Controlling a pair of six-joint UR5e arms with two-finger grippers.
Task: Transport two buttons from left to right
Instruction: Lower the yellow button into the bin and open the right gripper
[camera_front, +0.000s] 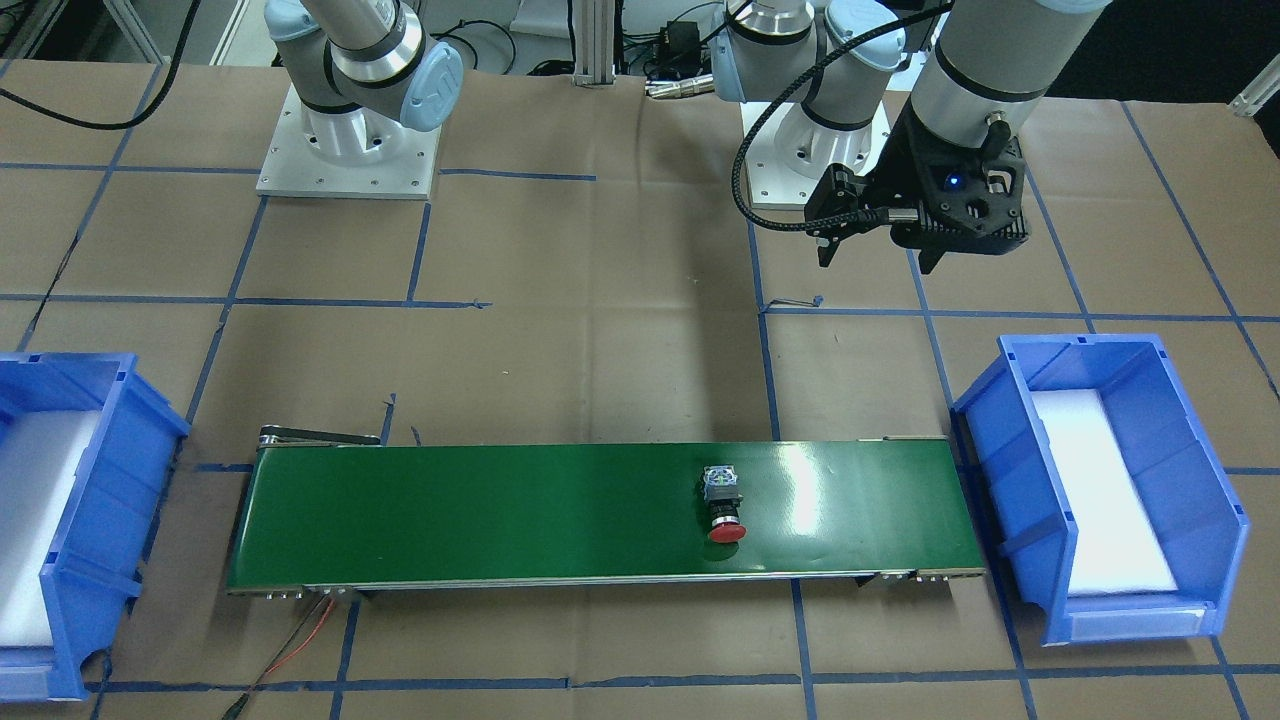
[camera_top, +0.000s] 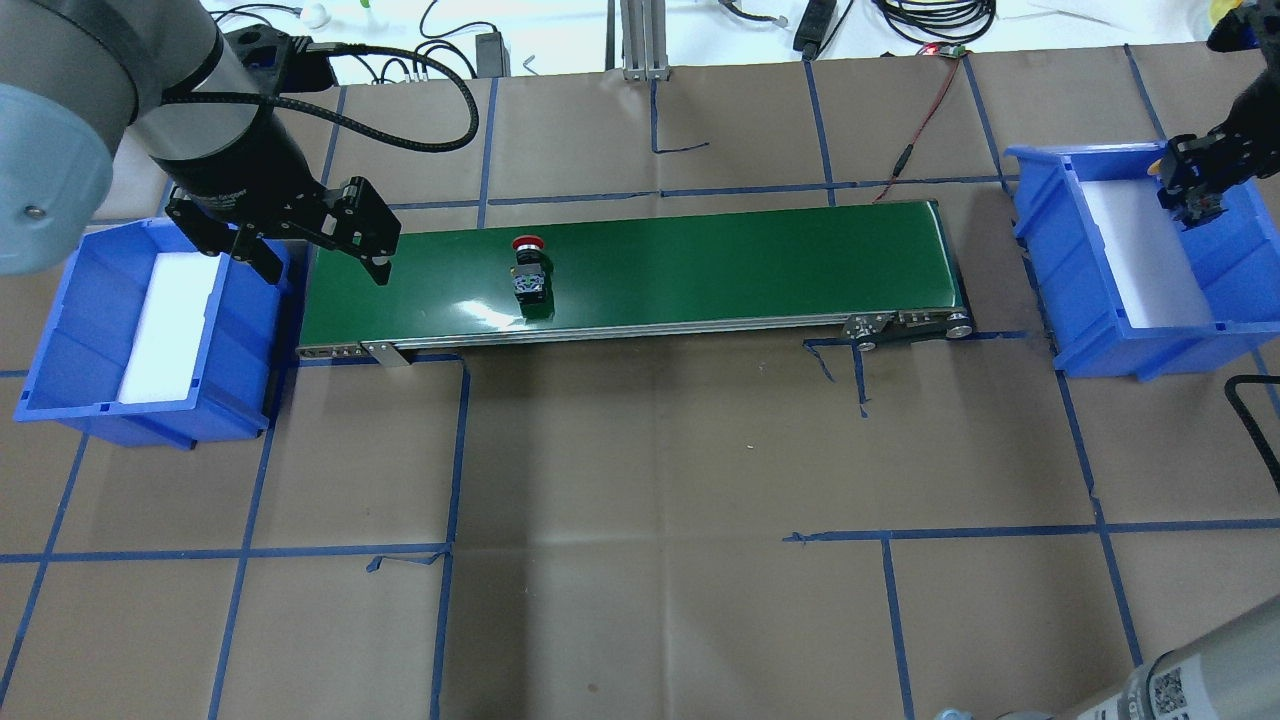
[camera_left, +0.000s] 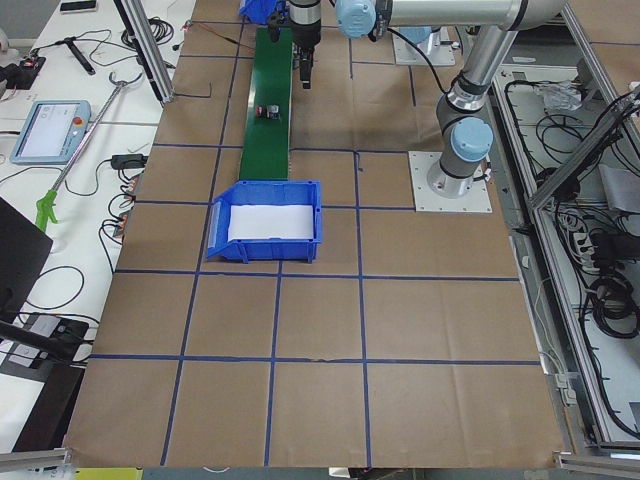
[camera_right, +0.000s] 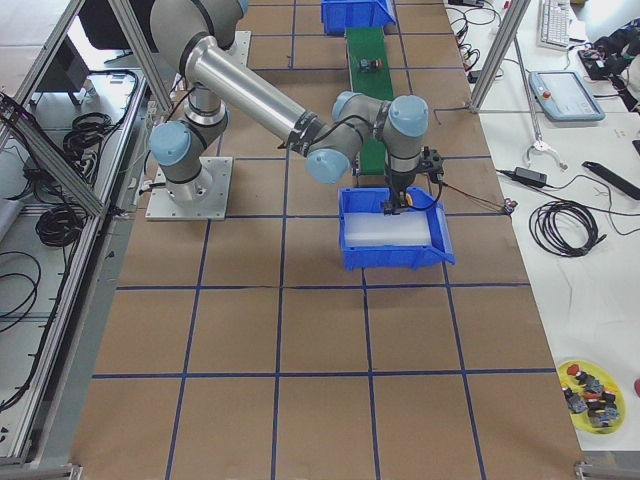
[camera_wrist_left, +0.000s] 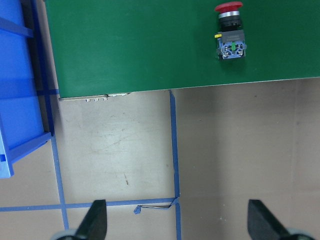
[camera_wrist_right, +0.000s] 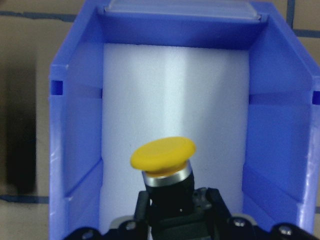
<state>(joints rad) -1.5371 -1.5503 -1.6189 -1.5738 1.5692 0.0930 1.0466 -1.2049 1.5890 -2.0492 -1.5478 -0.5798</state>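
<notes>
A red-capped button (camera_top: 528, 270) lies on its side on the green conveyor belt (camera_top: 700, 265), left of the middle; the left wrist view shows this button (camera_wrist_left: 230, 35) at the top. My left gripper (camera_top: 320, 262) hovers open and empty over the table beside the belt, its fingertips (camera_wrist_left: 97, 220) spread wide. The yellow-capped button (camera_wrist_right: 163, 155) is held in my right gripper (camera_wrist_right: 172, 202), which is shut on its black body. That gripper (camera_top: 1190, 185) hangs above the white liner of the right blue bin (camera_top: 1040, 230).
A second blue bin (camera_top: 60, 340) with a white liner stands at the belt's left end, just under my left arm. Brown paper with blue tape lines covers the table. A red wire (camera_top: 925, 110) runs off behind the belt's right end.
</notes>
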